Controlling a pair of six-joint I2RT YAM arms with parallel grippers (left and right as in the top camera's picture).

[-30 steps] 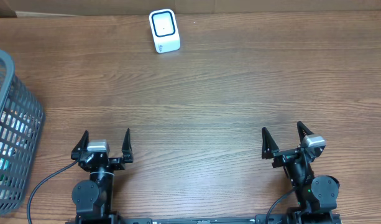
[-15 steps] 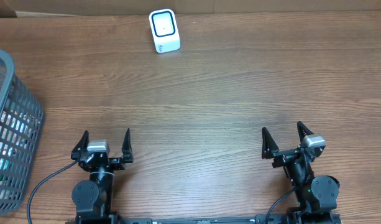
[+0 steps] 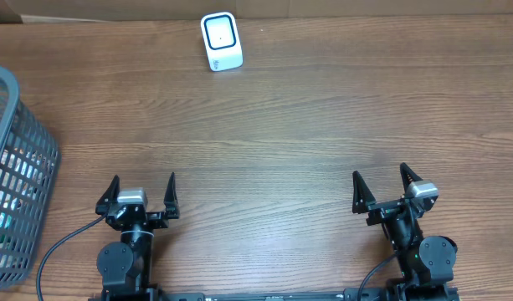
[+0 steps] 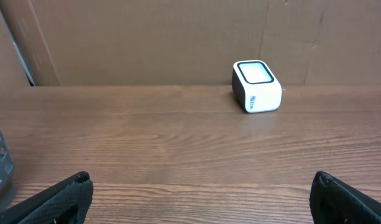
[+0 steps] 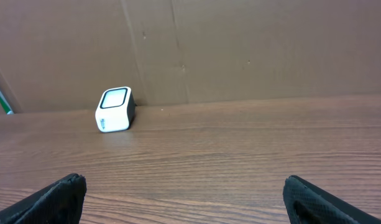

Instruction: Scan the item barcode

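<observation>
Left end effector (image 3: pixel 143 178) and right end effector (image 3: pixel 379 171) stay wide, empty, unmoved.

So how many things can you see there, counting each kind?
Scanner: 1
Basket: 1
Grippers: 2, the left gripper and the right gripper
Total: 4
The stuff inside the basket is too hidden to count.

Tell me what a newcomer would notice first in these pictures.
Probably the small white scanner, standing alone at the far edge of the wooden table. Next comes the grey mesh basket at the left edge, with some things showing through its wall. Near the front edge, the left gripper and right gripper both stand open and empty.
</observation>
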